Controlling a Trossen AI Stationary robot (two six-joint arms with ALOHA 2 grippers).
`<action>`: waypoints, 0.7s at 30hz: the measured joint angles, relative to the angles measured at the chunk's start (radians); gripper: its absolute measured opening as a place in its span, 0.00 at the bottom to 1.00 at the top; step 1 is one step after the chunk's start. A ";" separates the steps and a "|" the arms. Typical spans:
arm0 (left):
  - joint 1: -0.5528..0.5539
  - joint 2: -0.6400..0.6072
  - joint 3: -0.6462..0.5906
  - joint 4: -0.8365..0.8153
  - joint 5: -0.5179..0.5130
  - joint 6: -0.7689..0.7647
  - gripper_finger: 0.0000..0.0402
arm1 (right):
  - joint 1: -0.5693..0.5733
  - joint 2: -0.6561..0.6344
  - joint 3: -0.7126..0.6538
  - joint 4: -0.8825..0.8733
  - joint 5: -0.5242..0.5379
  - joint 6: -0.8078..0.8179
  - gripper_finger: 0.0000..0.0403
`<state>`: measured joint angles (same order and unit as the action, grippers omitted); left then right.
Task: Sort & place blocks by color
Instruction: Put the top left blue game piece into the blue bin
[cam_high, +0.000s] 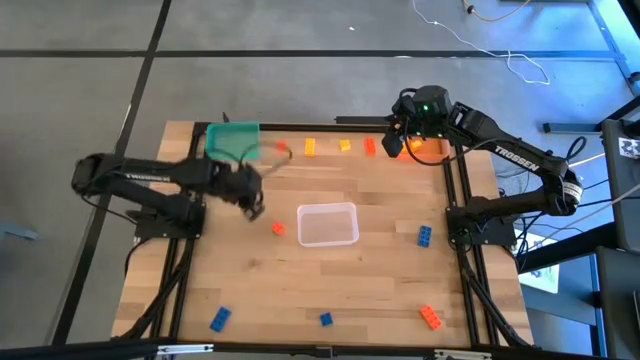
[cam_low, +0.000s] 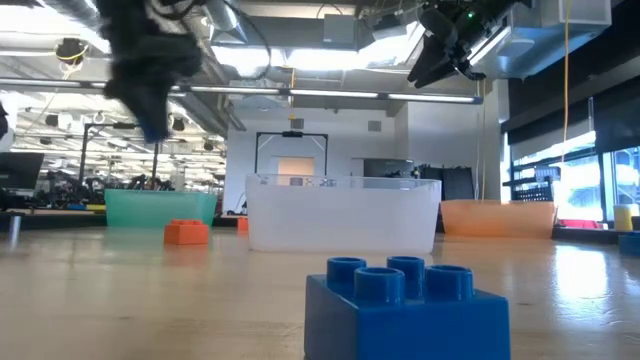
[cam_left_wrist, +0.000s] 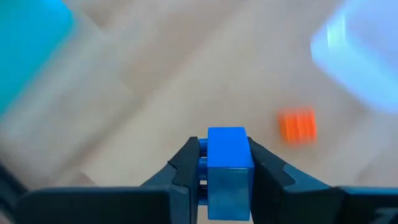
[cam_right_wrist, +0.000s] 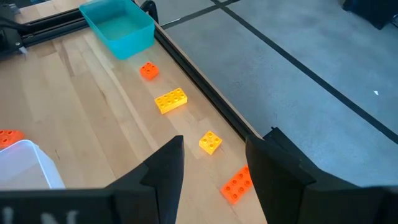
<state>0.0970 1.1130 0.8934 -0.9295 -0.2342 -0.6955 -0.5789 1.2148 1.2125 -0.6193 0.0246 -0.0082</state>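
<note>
Blue block sits clamped in the left gripper near the teal bin; right gripper hangs open over the counter's far right corner.

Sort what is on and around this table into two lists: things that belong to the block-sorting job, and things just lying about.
Job:
blue block held in the left gripper
loose blocks on the table
teal bin
clear bin
orange bin
right gripper, open, empty

Lying about:
white cable on the floor

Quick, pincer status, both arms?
Left pincer: closed on a blue block.
Right pincer: open, holding nothing.
</note>
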 joint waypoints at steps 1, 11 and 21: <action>0.041 0.005 0.028 0.000 -0.014 0.028 0.20 | 0.000 0.000 0.000 0.000 0.000 0.000 0.43; 0.491 0.145 0.194 0.014 -0.035 0.263 0.20 | 0.000 0.000 0.000 0.001 -0.001 0.001 0.43; 0.804 0.371 0.195 0.125 0.060 0.432 0.20 | 0.000 0.000 0.000 0.001 -0.002 -0.031 0.43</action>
<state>0.9006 1.4841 1.0885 -0.8045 -0.1738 -0.2639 -0.5793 1.2148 1.2125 -0.6182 0.0227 -0.0387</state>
